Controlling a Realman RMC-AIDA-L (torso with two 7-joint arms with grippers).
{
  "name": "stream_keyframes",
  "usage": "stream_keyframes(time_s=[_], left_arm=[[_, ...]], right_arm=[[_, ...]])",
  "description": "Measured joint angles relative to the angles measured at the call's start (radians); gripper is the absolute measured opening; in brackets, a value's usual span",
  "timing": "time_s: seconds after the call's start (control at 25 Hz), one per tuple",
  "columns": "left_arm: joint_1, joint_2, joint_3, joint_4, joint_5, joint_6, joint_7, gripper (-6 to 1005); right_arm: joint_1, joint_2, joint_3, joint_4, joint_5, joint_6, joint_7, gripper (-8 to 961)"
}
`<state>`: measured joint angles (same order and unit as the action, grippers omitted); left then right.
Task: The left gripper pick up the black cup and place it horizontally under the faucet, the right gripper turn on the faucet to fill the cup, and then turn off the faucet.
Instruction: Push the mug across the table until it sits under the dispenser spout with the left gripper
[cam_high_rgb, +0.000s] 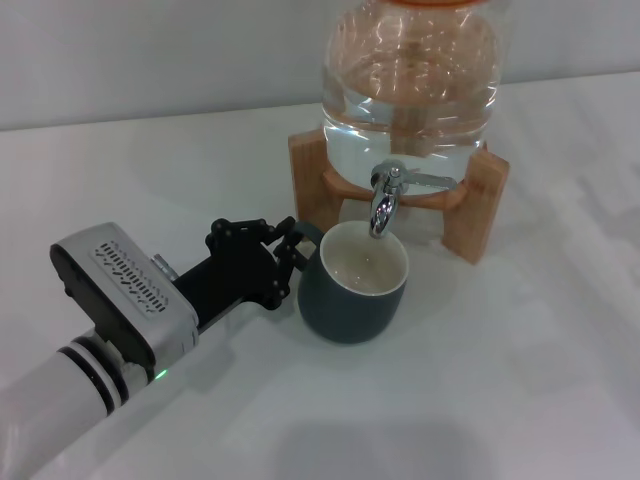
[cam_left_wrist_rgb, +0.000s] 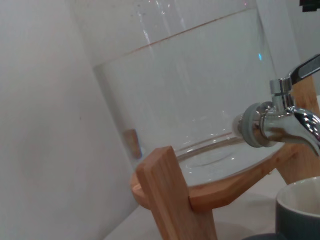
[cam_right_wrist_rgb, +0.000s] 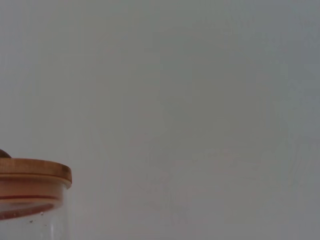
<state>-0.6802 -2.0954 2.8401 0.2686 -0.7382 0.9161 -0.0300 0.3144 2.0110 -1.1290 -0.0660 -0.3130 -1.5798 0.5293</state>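
The dark grey-green cup (cam_high_rgb: 352, 290) is tilted to the right, its cream inside open right below the spout of the chrome faucet (cam_high_rgb: 385, 200). My left gripper (cam_high_rgb: 292, 250) is at the cup's left side, its black fingers closed on the cup's handle. The left wrist view shows the faucet (cam_left_wrist_rgb: 280, 125) close by and the cup's rim (cam_left_wrist_rgb: 300, 200) below it. No water runs from the spout. The right gripper is out of view.
The clear jar (cam_high_rgb: 410, 90) holds water and rests on a wooden stand (cam_high_rgb: 478, 215) behind the cup. The right wrist view shows only the jar's wooden lid (cam_right_wrist_rgb: 30, 175) and a plain wall. White table (cam_high_rgb: 520, 380) extends around.
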Motion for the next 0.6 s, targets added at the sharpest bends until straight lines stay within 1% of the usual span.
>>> stream_keyframes(time_s=[0.36,0.6], left_arm=[[0.000,0.000,-0.006,0.000,0.001,-0.015,0.001,105],[-0.001,0.000,-0.007,0.000,0.001,-0.027,0.002,145]], right_arm=[[0.018,0.000,0.000,0.000,0.000,0.002,0.000,868],[0.026,0.000,0.000,0.000,0.000,0.013,0.000,868]])
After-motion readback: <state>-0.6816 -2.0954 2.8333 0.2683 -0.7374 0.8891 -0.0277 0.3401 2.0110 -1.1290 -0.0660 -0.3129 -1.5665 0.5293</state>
